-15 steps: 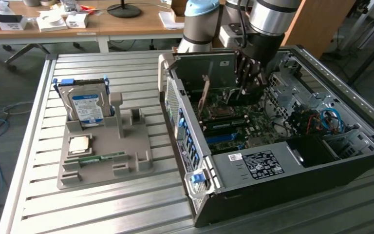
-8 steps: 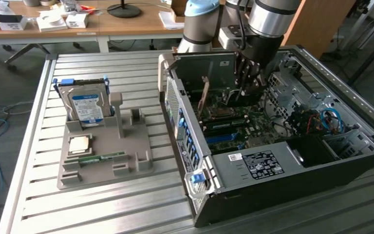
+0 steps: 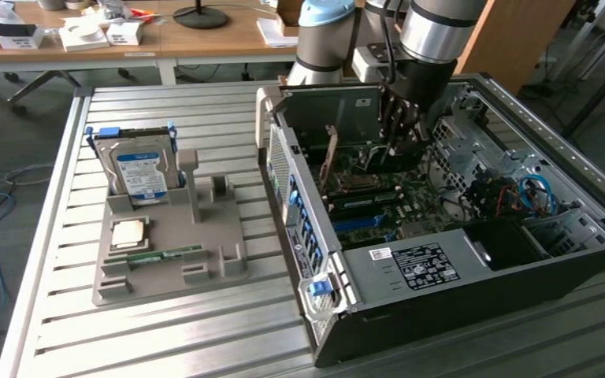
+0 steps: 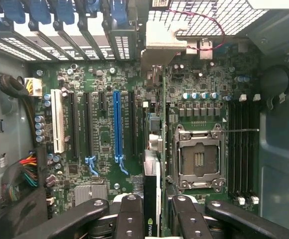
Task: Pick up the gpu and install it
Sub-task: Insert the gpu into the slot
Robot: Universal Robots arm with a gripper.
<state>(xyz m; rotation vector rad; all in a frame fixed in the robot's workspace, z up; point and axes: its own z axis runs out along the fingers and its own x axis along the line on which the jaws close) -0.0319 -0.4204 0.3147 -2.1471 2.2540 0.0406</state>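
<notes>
My gripper (image 3: 399, 140) reaches down into the open computer case (image 3: 554, 260). In the wrist view my gripper (image 4: 154, 206) is shut on the gpu (image 4: 152, 186), a thin dark card seen edge-on between the two black fingers (image 4: 130, 215). The card stands on edge over the motherboard (image 4: 102, 144), between the expansion slots and the open CPU socket (image 4: 199, 159). Its pale metal bracket (image 4: 159, 45) points at the case's rear slot openings. The long blue slot (image 4: 117, 124) lies bare, a little aside of the card. In the exterior view the gpu (image 3: 332, 157) shows beside the arm.
A grey holder tray (image 3: 166, 236) on the slatted table carries a silver hard drive (image 3: 139, 169), a CPU chip (image 3: 129, 232) and a small memory stick (image 3: 166, 256). Cable bundles (image 4: 25, 172) and case walls crowd the board. A desk (image 3: 124, 39) stands behind.
</notes>
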